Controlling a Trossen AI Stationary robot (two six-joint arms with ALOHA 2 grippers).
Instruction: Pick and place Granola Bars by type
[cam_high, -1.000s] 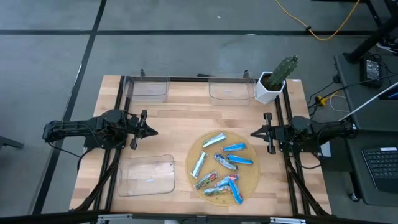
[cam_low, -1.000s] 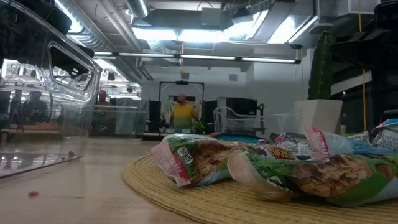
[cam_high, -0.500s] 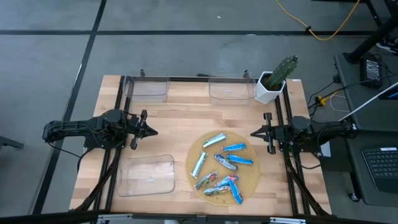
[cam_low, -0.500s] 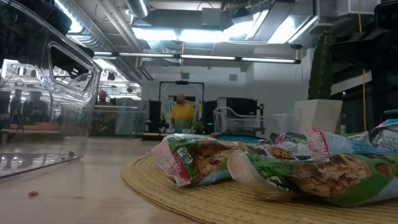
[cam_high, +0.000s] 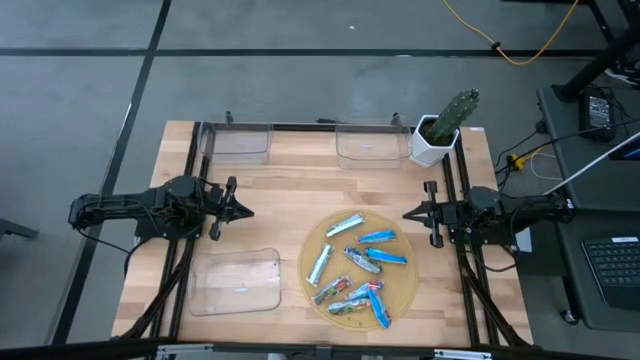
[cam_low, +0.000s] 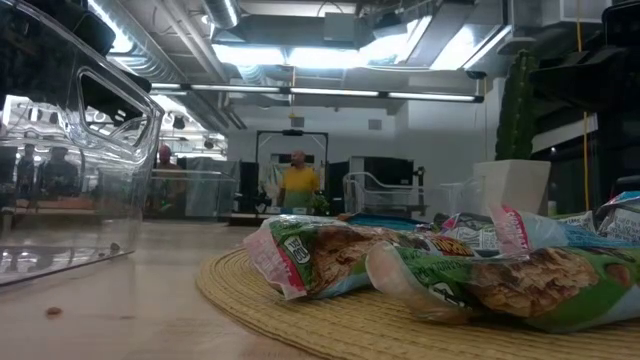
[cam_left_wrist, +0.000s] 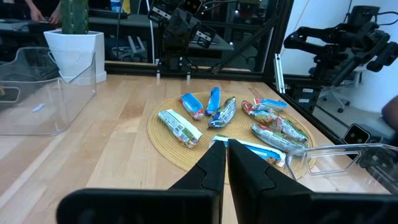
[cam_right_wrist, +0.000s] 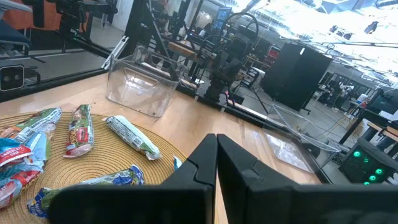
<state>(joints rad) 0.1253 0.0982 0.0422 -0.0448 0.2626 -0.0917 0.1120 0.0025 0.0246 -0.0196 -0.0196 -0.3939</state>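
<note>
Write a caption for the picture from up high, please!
Granola bars piled on a round woven mat, both grippers, left and right, shut at the table's sides.

The high camera looks straight down on the whole table (cam_high: 290, 170). The low camera sits at tabletop level, close against the woven mat (cam_low: 330, 320), facing the room. Each wrist camera looks inward across the table, and both share that mat (cam_left_wrist: 168, 146).

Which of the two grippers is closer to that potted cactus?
Right. The right gripper sits just below the potted cactus at the table's right edge; the left gripper waits far across, by the left edge.
</note>
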